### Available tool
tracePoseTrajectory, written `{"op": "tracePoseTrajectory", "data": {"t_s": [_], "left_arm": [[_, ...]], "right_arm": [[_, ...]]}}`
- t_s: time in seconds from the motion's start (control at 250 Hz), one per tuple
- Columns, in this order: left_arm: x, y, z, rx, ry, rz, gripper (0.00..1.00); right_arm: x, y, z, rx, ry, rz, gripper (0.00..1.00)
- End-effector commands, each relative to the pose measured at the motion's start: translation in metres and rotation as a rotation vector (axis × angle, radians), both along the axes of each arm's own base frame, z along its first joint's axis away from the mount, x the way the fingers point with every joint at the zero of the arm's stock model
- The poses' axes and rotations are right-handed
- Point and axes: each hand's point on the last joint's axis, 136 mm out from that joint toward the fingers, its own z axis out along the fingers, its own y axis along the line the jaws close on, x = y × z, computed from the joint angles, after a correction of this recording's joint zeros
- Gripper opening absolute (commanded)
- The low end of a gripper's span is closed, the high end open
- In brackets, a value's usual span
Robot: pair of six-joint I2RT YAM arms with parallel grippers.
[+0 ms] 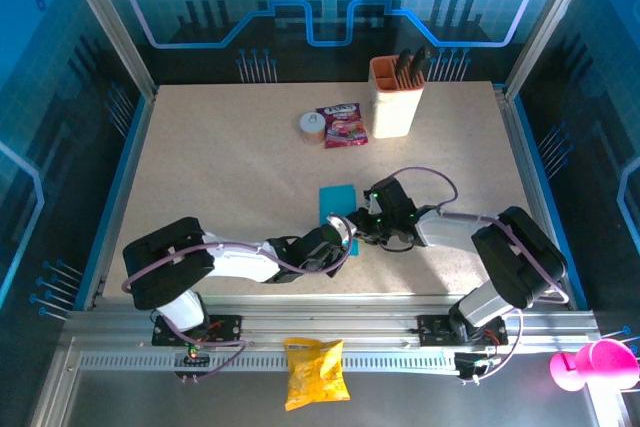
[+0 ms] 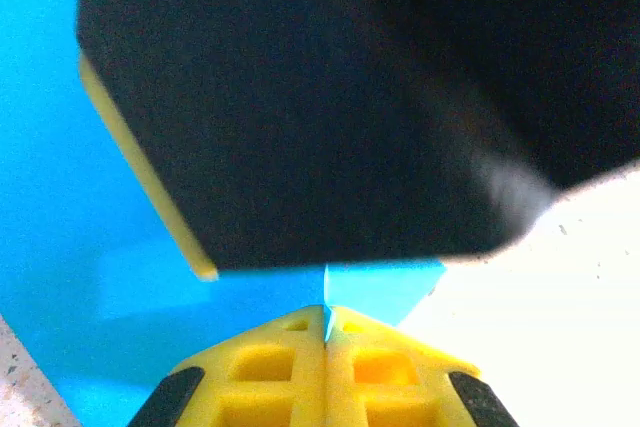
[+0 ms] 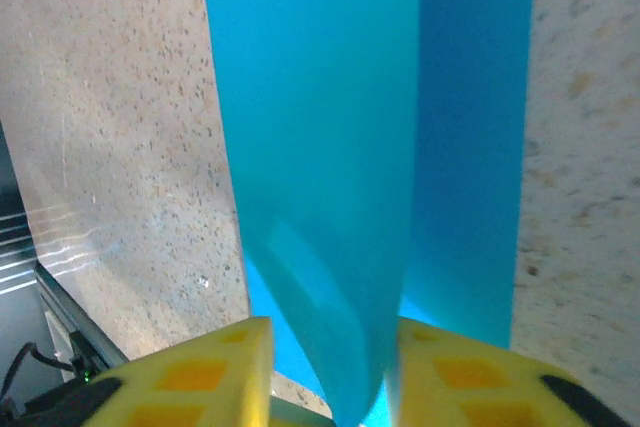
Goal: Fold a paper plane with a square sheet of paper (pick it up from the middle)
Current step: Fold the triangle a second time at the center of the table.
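The square sheet of paper point(image 1: 337, 201) is bright cyan-blue and lies folded over on the table's middle, with both grippers at its near edge. My left gripper point(image 1: 345, 237) is shut on a thin raised fold of the sheet point(image 2: 60, 197); its yellow fingertips point(image 2: 290, 357) meet with the paper edge pinched between them. The black body of the right gripper hangs close above them. My right gripper point(image 3: 333, 372) stands open, its yellow fingers point(image 3: 210, 372) apart on either side of a curved loop of the paper point(image 3: 330, 147). In the top view the right gripper point(image 1: 368, 211) sits just right of the sheet.
A beige holder cup point(image 1: 394, 97) with dark tools stands at the back. Beside it lie a pink-red snack packet point(image 1: 342, 125) and a small tape roll point(image 1: 313, 126). A yellow snack bag point(image 1: 315, 372) lies on the front rail, and a pink object point(image 1: 590, 364) sits at the far right.
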Motion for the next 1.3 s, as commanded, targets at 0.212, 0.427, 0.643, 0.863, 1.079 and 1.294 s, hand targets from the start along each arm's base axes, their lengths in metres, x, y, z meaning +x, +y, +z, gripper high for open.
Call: {"op": "tracePoseTrajectory", "data": {"t_s": [0.212,0.427,0.643,0.863,1.079,1.294], "left_arm": [[-0.016,-0.018,0.024,-0.082,0.068,-0.077,0.00],[-0.020,-0.020,0.026,-0.077,0.098,-0.091,0.00],[-0.020,-0.022,0.027,-0.058,0.101,-0.105,0.00],[-0.017,-0.027,0.026,-0.026,0.097,-0.134,0.00],[-0.008,-0.025,0.022,0.002,0.103,-0.142,0.04],[-0.001,-0.016,0.018,0.009,0.119,-0.134,0.05]], "right_arm": [[0.019,-0.039,0.042,-0.028,-0.096,0.007,0.37],[0.034,-0.011,0.049,0.020,-0.097,0.121,0.19],[0.042,0.014,0.021,0.019,-0.036,0.184,0.04],[0.041,0.017,-0.009,0.003,0.019,0.196,0.00],[0.033,0.008,-0.033,-0.024,0.064,0.187,0.00],[0.029,0.002,-0.043,-0.028,0.085,0.174,0.00]]}}
